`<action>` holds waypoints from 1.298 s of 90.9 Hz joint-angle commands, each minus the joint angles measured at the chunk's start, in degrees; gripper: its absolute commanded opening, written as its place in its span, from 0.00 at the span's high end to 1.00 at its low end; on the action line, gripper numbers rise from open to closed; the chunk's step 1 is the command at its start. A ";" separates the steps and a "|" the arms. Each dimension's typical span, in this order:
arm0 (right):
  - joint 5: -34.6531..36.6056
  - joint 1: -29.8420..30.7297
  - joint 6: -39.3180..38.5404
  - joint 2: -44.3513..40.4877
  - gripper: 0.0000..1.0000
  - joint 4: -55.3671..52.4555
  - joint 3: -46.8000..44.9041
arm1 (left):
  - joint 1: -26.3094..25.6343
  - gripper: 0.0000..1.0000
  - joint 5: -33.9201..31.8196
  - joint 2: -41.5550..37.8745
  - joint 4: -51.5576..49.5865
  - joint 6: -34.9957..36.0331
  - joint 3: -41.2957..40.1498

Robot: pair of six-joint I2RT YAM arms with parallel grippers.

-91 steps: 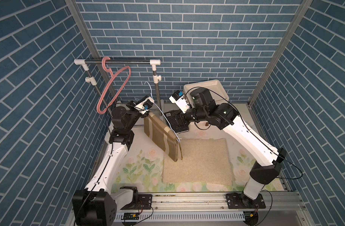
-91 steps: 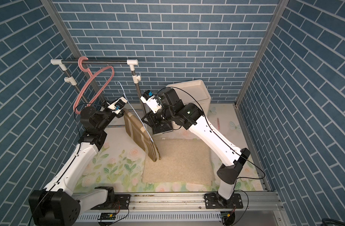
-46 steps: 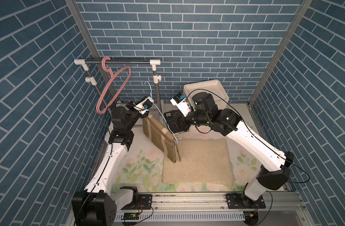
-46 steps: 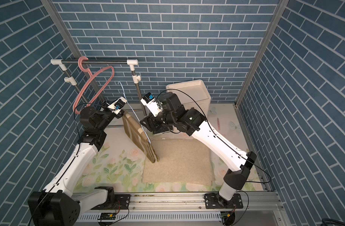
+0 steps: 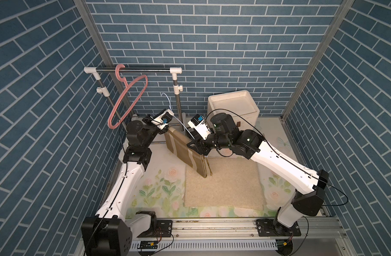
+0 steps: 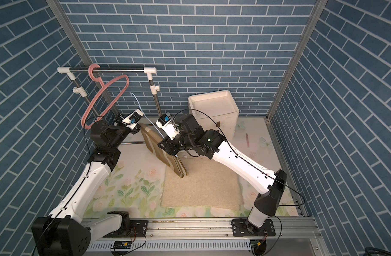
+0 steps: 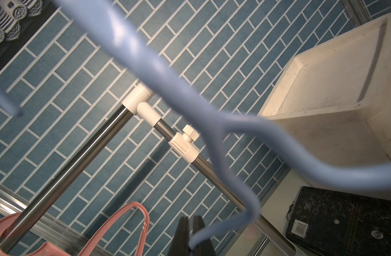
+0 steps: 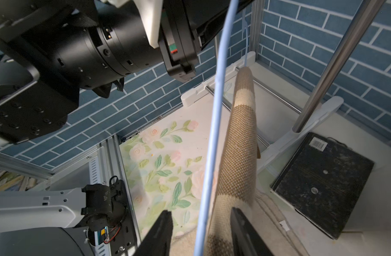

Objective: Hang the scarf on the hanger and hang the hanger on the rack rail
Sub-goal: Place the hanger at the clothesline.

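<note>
One coarse-woven striped scarf [image 8: 239, 141] beside thin blue hanger [image 8: 215, 124]

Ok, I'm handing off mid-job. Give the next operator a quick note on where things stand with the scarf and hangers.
Left gripper: shut on the thin light-blue hanger, held up off the floor.
Right gripper: jaws apart, straddling the tan-and-cream striped knit scarf and one hanger bar.
Done: scarf looks draped along the blue hanger, lower end hanging above the beige rug.
Pink plastic hanger hangs on the steel rail, unused.
To do: probably even the scarf out, withdraw right.
</note>
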 commanded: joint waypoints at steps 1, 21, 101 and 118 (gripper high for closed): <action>-0.45 0.69 1.34 -0.44 0.79 3.35 0.02 | 0.29 1.00 -0.79 -1.45 2.45 -3.02 2.02; 2.43 0.80 2.00 -1.37 1.00 5.12 -0.12 | 0.30 0.99 -1.14 -2.30 2.28 -3.81 1.19; 16.27 -0.68 5.51 11.25 1.00 25.23 9.91 | 0.32 0.07 -21.08 -26.83 -29.70 -46.11 -7.66; 20.27 -1.86 6.06 19.93 1.00 24.23 20.06 | 0.23 0.07 -23.23 -27.61 -36.64 -47.30 -6.14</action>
